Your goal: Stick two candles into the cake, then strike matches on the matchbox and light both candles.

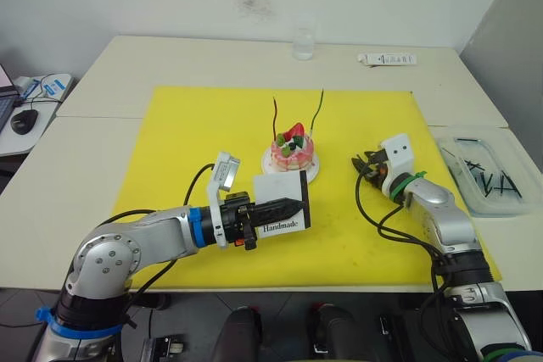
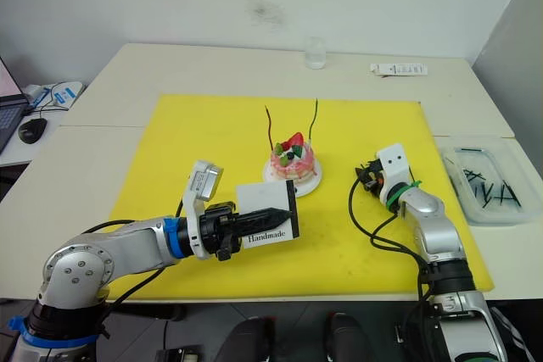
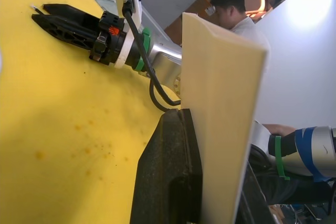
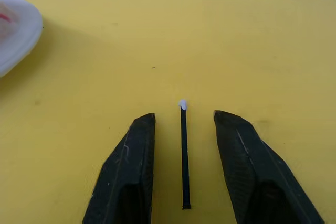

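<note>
The pink cake sits on its white plate at the middle of the yellow mat. A red candle and a green candle stand stuck in it, neither burning. My left gripper is shut on the white matchbox, holding it upright just in front of the cake; its flat face rises beside one black finger. Low over the mat to the right of the cake, my right gripper is open. A dark match with a white tip lies between its fingers, touching neither.
A clear plastic tray with several dark matches stands off the mat at the right. A small glass and a white tube sit at the table's far edge. A computer mouse lies far left. A person stands beyond.
</note>
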